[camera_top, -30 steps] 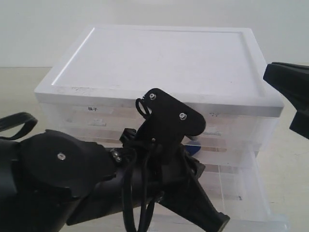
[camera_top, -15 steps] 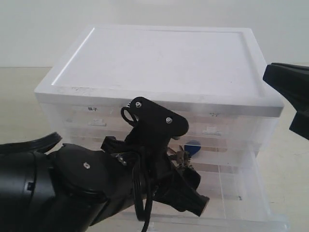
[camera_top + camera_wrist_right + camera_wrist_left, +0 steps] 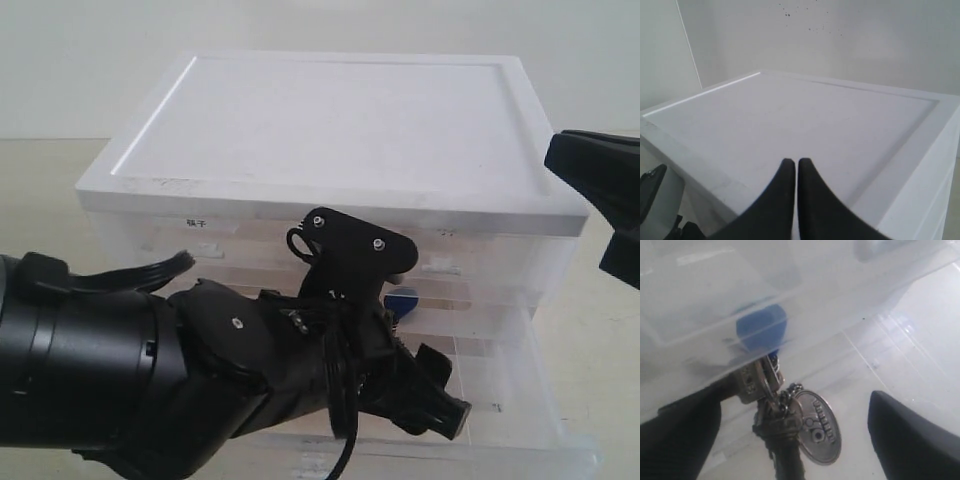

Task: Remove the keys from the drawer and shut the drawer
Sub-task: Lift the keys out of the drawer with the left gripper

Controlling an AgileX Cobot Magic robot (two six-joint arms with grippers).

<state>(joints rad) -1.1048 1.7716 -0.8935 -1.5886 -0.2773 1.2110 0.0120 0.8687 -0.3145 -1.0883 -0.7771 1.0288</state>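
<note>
The drawer [image 3: 525, 400] stands pulled out at the bottom of the white cabinet [image 3: 330, 120]. My left gripper [image 3: 445, 390] reaches down into it. In the left wrist view the keys [image 3: 777, 412] lie on the drawer floor [image 3: 920, 350] with the oval silver tag [image 3: 821, 426] beside them. The blue fob [image 3: 761, 330] shows through translucent plastic. The left gripper [image 3: 792, 407] is open, one dark finger on each side of the keys, apart from them. The fob [image 3: 403, 298] peeks past the arm. My right gripper [image 3: 796, 164] is shut and empty above the cabinet top [image 3: 805, 125].
Two half-width drawers with white tab handles [image 3: 436, 268] sit shut above the open one. The left arm's bulky black body [image 3: 150, 380] covers the drawer's left half. The right gripper's dark body [image 3: 600, 195] hangs by the cabinet's right corner.
The left arm has sunk lower and pushed further into the open drawer, its gripper turning toward the keys. The right gripper has not moved.
</note>
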